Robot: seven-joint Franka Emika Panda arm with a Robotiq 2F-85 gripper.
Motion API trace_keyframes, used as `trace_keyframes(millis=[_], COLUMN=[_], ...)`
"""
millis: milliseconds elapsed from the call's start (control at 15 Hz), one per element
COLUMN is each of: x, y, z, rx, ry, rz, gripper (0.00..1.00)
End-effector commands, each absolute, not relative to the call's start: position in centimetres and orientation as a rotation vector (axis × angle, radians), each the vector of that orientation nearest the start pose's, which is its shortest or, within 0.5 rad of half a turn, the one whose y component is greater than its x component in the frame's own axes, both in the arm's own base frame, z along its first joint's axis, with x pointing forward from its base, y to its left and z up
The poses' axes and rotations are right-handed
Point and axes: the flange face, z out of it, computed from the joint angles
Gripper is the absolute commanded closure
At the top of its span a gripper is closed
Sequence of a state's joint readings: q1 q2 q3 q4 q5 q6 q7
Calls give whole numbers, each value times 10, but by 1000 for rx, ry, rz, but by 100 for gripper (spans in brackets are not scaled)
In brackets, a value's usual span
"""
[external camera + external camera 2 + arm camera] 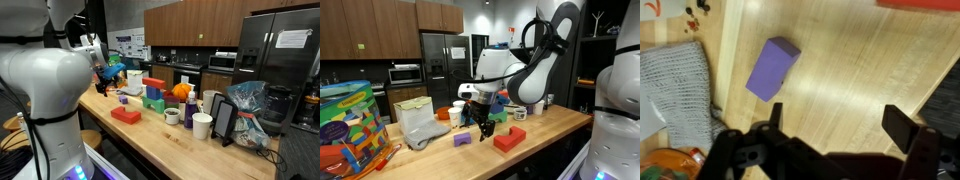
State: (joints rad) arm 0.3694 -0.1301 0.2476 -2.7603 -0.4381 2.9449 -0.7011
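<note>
My gripper [840, 122] hangs open over bare wooden tabletop [850, 70], with nothing between its two dark fingers [906, 128]. A purple block [773, 68] lies flat on the wood, ahead of the left finger and apart from it. In an exterior view the gripper [485, 126] hovers well above the table between the purple block [462, 140] and a red block [509, 139]. The red block's edge [920, 3] shows at the top right of the wrist view. It also lies near the table's edge [126, 115] in an exterior view.
A grey knitted cloth [675, 95] lies left of the purple block, also seen as a heap [422, 125]. A colourful box [345, 125] stands at the table's end. Cups, bottles and coloured blocks [152, 95] crowd the far part of the table [170, 150].
</note>
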Motion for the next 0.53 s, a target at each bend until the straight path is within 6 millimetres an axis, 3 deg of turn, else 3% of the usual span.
trace_keyframes(millis=[0,267,467], x=[341,356,351], y=[259,261,259], z=[286,276,274], rx=[2014,2134,2095], ry=[2120,2059,2083], rz=[545,557,508], gripper=[0,0,0])
